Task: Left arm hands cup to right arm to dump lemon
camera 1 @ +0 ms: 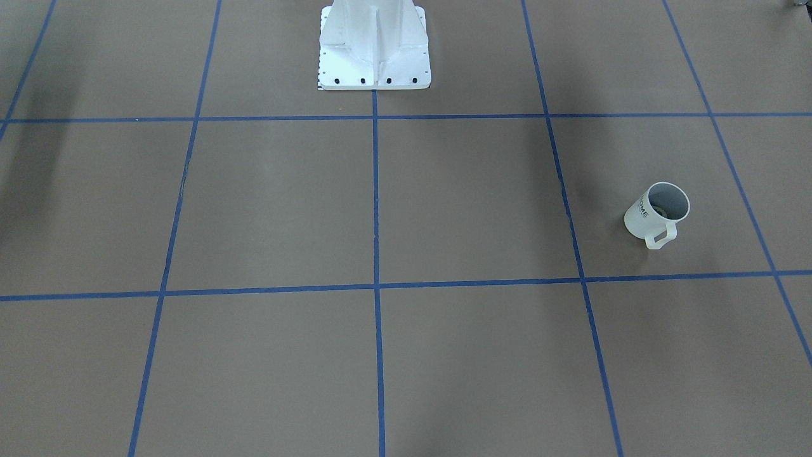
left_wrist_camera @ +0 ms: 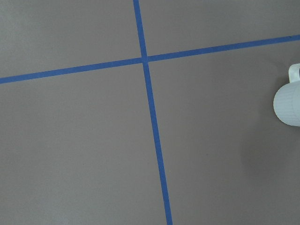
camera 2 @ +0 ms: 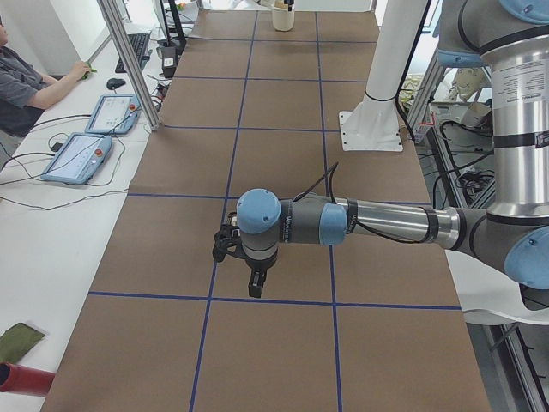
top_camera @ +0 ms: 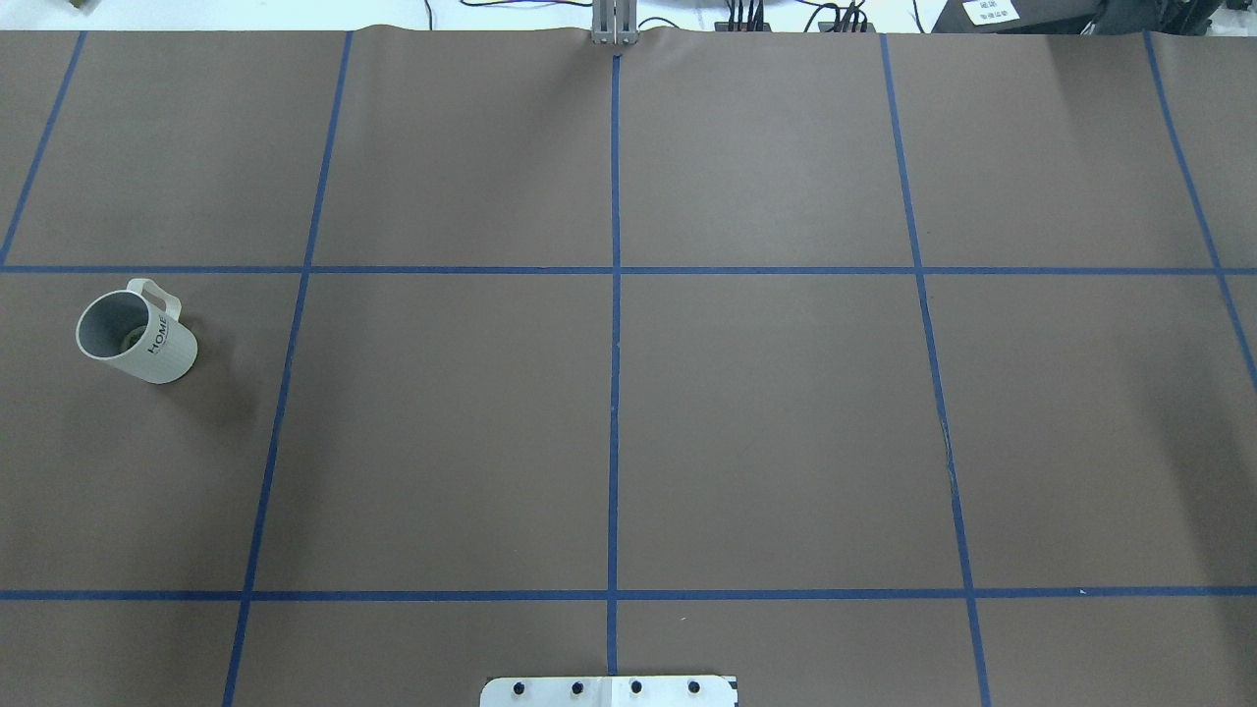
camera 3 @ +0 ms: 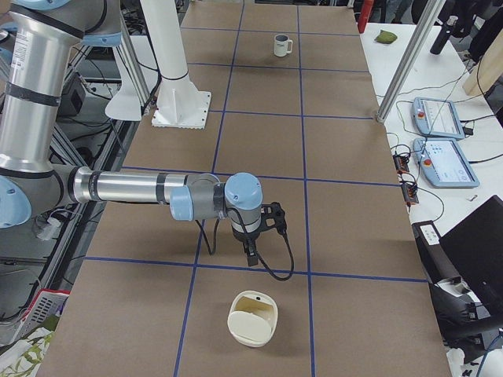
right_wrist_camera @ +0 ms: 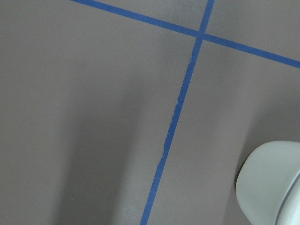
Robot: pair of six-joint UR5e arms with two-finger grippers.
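The white cup (camera 1: 647, 219) lettered HOME stands upright on the brown table, handle toward the operators' side. It is at the left in the overhead view (top_camera: 147, 344). A faint dull yellowish lemon (camera 1: 661, 207) lies inside it. The left wrist view catches the cup's wall (left_wrist_camera: 288, 105) at its right edge. In the exterior right view the cup (camera 3: 282, 45) is far off. My left gripper (camera 2: 255, 281) hangs pointing down over the table; I cannot tell if it is open or shut. My right gripper (camera 3: 250, 253) also points down above the table, its state unreadable.
A white pedestal base (camera 1: 374, 57) is bolted at mid-table on the robot's side. A cream container (camera 3: 253, 318) lies near the right gripper, its rim in the right wrist view (right_wrist_camera: 272, 183). A seated person (camera 2: 21, 81) and teach pendants (camera 2: 77, 157) are beside the table.
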